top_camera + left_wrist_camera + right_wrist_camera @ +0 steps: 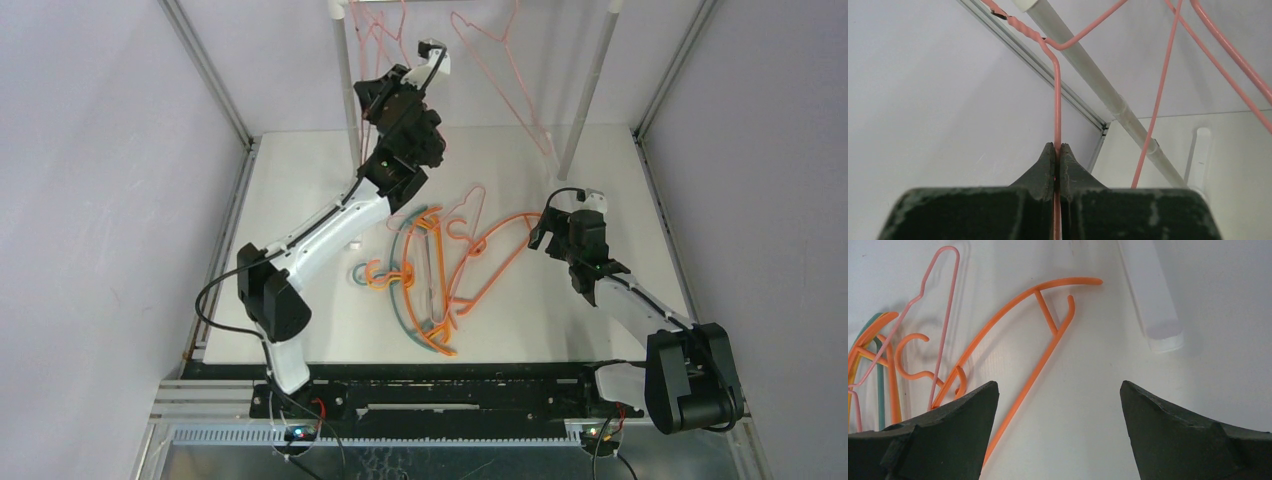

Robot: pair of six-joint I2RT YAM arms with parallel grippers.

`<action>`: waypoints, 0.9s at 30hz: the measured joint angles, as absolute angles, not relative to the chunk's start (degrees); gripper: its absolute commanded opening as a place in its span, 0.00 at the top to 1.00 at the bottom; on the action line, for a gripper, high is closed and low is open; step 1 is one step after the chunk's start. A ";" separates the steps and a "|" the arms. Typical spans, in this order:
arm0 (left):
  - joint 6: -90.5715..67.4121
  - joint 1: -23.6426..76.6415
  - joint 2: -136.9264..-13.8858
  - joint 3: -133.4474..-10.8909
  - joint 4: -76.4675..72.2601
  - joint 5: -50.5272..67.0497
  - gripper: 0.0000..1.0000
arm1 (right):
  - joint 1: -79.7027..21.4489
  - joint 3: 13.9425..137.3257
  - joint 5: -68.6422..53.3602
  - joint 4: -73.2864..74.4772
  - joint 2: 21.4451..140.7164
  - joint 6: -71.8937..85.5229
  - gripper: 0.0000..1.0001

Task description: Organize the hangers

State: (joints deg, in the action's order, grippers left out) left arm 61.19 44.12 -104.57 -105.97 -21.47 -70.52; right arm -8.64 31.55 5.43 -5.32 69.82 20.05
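My left gripper (1057, 147) is shut on the wire of a pink hanger (1057, 100) and holds it high beside the rack's left pole (1088, 70); in the top view the gripper (378, 92) is raised at the back. More pink wire hangers (500, 70) hang from the rack. On the table lies a pile of orange hangers (500, 250), a teal hanger (400, 300) and a pink one (465, 215). My right gripper (560, 225) is open and empty just right of the pile. In its wrist view the gripper (1058, 390) is low over the table, an orange hanger (1013, 310) by its left finger.
The rack's right pole (590, 90) stands on the table just behind my right gripper; its foot shows in the right wrist view (1153, 295). Grey walls and metal frame rails (215, 80) close in the table on both sides and at the back.
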 measured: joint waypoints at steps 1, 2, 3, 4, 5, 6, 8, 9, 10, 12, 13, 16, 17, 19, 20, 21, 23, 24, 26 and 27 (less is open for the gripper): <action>60.95 44.12 -104.99 -107.13 -20.23 -70.67 1.00 | -8.64 31.55 5.41 -5.34 69.82 20.05 0.01; 60.75 44.12 -105.41 -108.16 -19.03 -70.85 1.00 | -8.64 31.55 5.41 -5.34 69.82 20.08 0.01; 60.42 44.12 -105.69 -108.77 -18.06 -70.87 1.00 | -8.64 31.55 5.41 -5.34 69.82 20.08 0.01; 59.94 44.12 -105.91 -109.23 -16.80 -70.91 1.00 | -8.64 31.55 5.41 -5.34 69.82 20.05 0.01; 59.53 44.12 -106.15 -109.65 -15.49 -71.00 1.00 | -8.64 31.55 5.41 -5.34 69.82 20.05 0.01; 59.13 44.12 -106.54 -110.15 -14.39 -71.07 1.00 | -8.64 31.55 5.41 -5.34 69.82 20.05 0.01; 58.33 44.12 -107.53 -111.42 -12.56 -71.37 1.00 | -8.64 31.55 5.39 -5.34 69.82 20.05 0.02; 57.95 44.12 -108.09 -112.18 -11.55 -71.46 1.00 | -8.62 31.55 5.37 -5.34 69.82 20.05 0.02; 57.74 44.10 -108.71 -113.14 -10.55 -71.57 1.00 | -8.60 31.55 5.30 -5.34 69.82 20.05 0.02; 57.32 44.10 -109.73 -114.87 -8.91 -71.75 1.00 | -8.60 31.55 5.21 -5.34 69.82 20.05 0.02; 57.12 44.05 -110.39 -115.94 -8.16 -71.88 1.00 | -8.60 31.55 5.15 -5.34 69.82 20.05 0.02; 56.95 44.05 -111.13 -117.14 -7.07 -71.88 1.00 | -8.60 31.55 5.02 -5.34 69.82 20.05 0.02; 56.90 44.05 -111.20 -117.14 -6.85 -71.90 1.00 | -8.60 31.55 4.99 -5.34 69.82 20.05 0.02; 56.86 44.05 -111.31 -117.14 -6.57 -71.92 1.00 | -8.60 31.55 4.97 -5.34 69.82 20.05 0.02; 56.80 44.05 -111.35 -117.14 -6.46 -71.92 1.00 | -8.60 31.55 4.95 -5.34 69.82 20.05 0.02; 56.77 44.05 -111.39 -117.14 -6.26 -71.94 1.00 | -8.60 31.55 4.86 -5.34 69.82 20.05 0.02; 56.75 44.05 -111.39 -116.97 -6.31 -71.92 1.00 | -8.60 31.55 4.78 -5.34 69.82 20.05 0.02; 56.66 44.05 -111.39 -116.86 -6.35 -71.90 1.00 | -8.60 31.55 4.78 -5.34 69.82 20.05 0.02; 55.88 44.05 -111.33 -116.16 -6.48 -71.79 1.00 | -8.60 31.55 4.75 -5.34 69.82 20.05 0.02; 55.44 44.05 -111.33 -115.92 -6.48 -71.68 1.00 | -8.60 31.55 4.71 -5.34 69.82 20.05 0.02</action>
